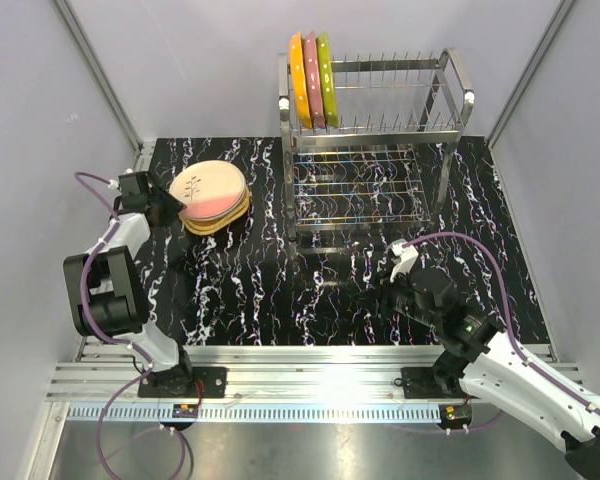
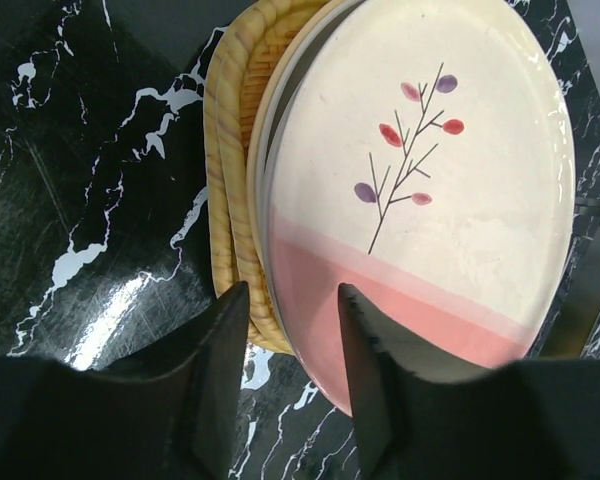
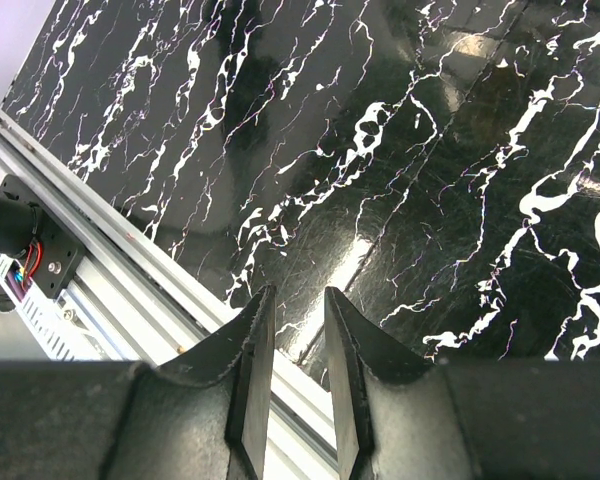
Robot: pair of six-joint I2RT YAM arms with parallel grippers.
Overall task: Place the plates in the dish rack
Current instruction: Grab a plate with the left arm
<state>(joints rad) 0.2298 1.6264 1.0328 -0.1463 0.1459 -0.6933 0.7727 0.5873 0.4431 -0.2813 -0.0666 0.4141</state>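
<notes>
Lying on the table: a stack of plates (image 1: pixel 212 198), toward the left rear of the black marbled table (image 1: pixel 240 300), left of the dish rack (image 1: pixel 462 82) and apart from it.
Top plate: the top plate (image 2: pixel 430 170) is cream, with a thin twig of red and purple leaves and a pink band along its near edge.
Under it: tan plates (image 2: pixel 232 150) with a wood-grain look, their rims jutting out at the stack's left side in the left wrist view. How many lie there cannot be told.
Racked plates: three stand on edge at the left end of the upper tier, side by side: an orange plate (image 1: pixel 299 80), a pink plate (image 1: pixel 313 82) and a lime-green plate (image 1: pixel 327 80).
Rack: shiny steel wire with a tubular frame, two tiers, at the rear of the table right of centre.
Left gripper: the left gripper (image 2: pixel 293 295) is at the stack's near rim. One finger lies over the pink band, the other outside the tan rims, with the stack's edge between them.
Left fingers: a middling gap; whether they press on the plate cannot be told.
Right gripper: the right gripper (image 3: pixel 299 295) is low over the front right of the table, well apart from all the plates.
Right fingers: a narrow slit, nothing in it.
Front edge: an aluminium rail (image 3: pixel 110 235) runs beneath the right fingers.
</notes>
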